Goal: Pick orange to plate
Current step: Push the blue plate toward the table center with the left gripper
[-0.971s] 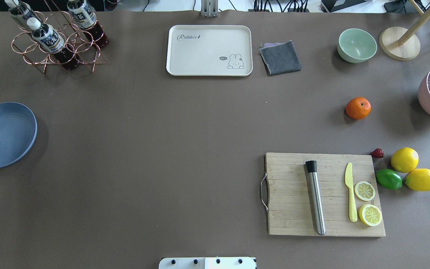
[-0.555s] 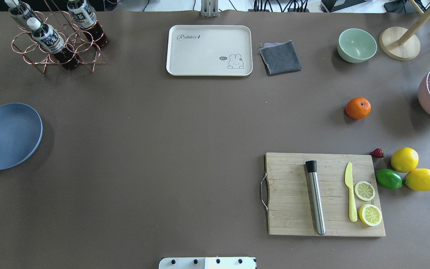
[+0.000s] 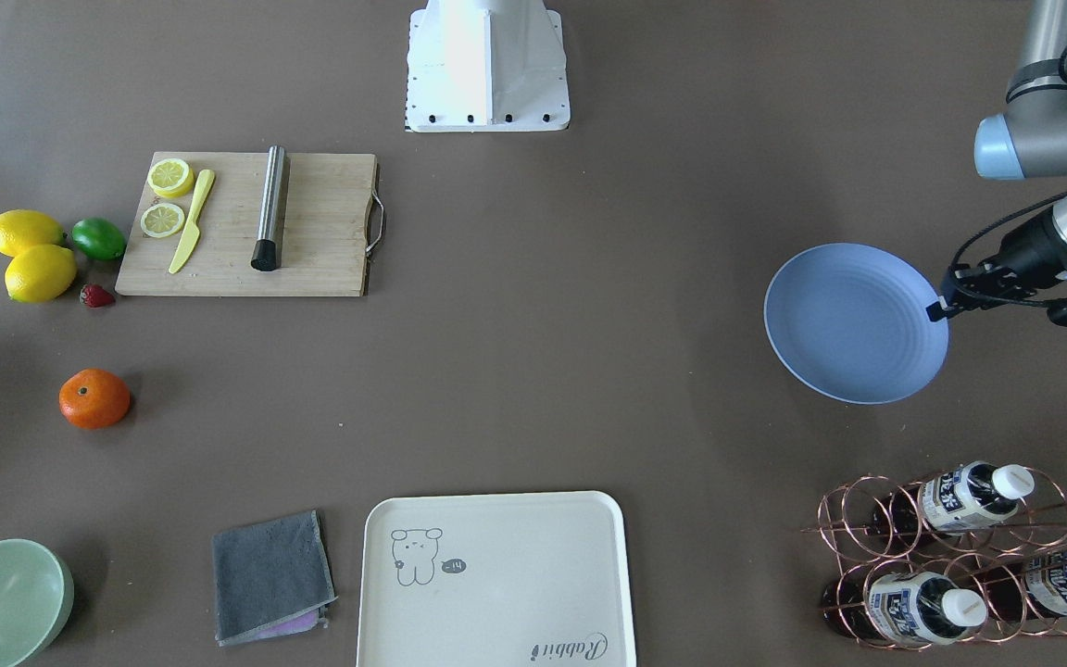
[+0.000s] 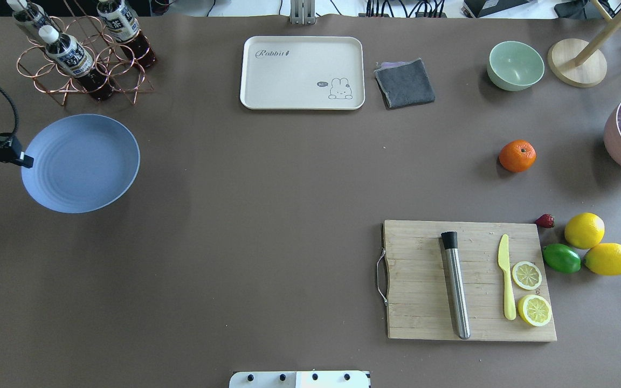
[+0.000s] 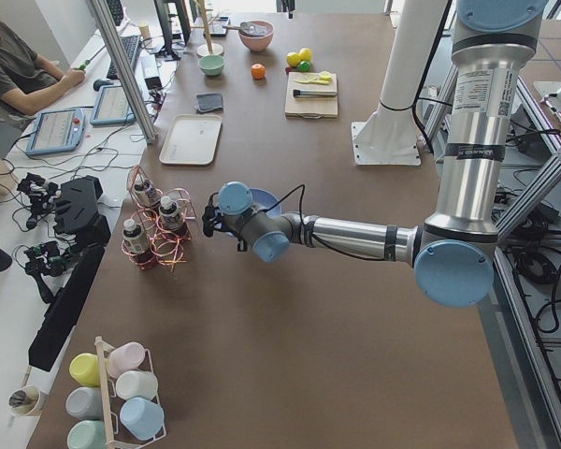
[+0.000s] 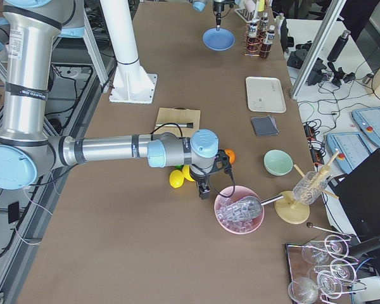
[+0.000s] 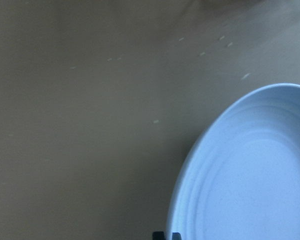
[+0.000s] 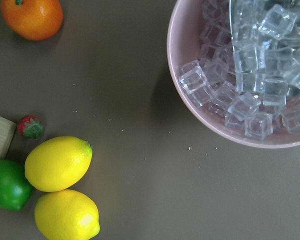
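Nearest the robot's base lies one cutting board (image 4: pixel 415 302). It carries one steel cylinder (image 4: pixel 456 291), one yellow knife (image 4: pixel 506 280) and two lemon halves (image 4: pixel 526 275). Just off its right side sit two whole lemons (image 4: pixel 584 230), one lime (image 4: pixel 561 258) and one strawberry (image 4: pixel 545 220).

The right gripper (image 6: pixel 204 189) shows only in the two side views, small and dark above these fruits. Its jaws are spread wide.

Farther out, the single orange (image 4: pixel 517 156) rests alone on the table's right half, between the lemons and the green bowl (image 4: pixel 514 65). The pink bowl (image 4: pixel 615 134) of ice is cut off by the overhead view's edge.

Well apart from the orange, on the left half, is the one plate (image 4: pixel 81 164). The left gripper (image 4: pixel 22 160), mostly cut off at the edge, pinches its rim. Whether the plate touches the table is unclear.

Along the far side stand one tray (image 4: pixel 302 73), one grey cloth (image 4: pixel 405 82) hiding most of a purple one, and a copper rack (image 4: pixel 127 89) with three bottles (image 4: pixel 65 51).
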Action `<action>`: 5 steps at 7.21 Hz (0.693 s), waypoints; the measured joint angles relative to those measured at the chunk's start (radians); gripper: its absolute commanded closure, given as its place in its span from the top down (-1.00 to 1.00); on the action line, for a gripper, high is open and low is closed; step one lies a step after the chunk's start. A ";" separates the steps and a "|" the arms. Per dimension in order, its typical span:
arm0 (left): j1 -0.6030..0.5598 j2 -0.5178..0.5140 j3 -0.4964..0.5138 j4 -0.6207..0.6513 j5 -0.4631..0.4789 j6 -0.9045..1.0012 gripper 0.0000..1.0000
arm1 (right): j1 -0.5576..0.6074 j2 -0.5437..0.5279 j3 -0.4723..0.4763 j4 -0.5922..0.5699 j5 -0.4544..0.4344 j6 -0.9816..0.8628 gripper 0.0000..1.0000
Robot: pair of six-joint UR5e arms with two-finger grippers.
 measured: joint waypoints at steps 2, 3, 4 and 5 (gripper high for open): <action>0.209 -0.089 -0.116 0.004 0.152 -0.343 -1.00 | -0.096 0.077 -0.014 0.019 -0.007 0.171 1.00; 0.328 -0.160 -0.121 0.015 0.261 -0.457 -1.00 | -0.140 0.130 -0.041 0.022 -0.010 0.231 1.00; 0.443 -0.240 -0.112 0.047 0.371 -0.541 -1.00 | -0.173 0.192 -0.088 0.027 -0.011 0.278 1.00; 0.547 -0.316 -0.102 0.098 0.481 -0.601 -1.00 | -0.203 0.247 -0.138 0.044 -0.015 0.318 1.00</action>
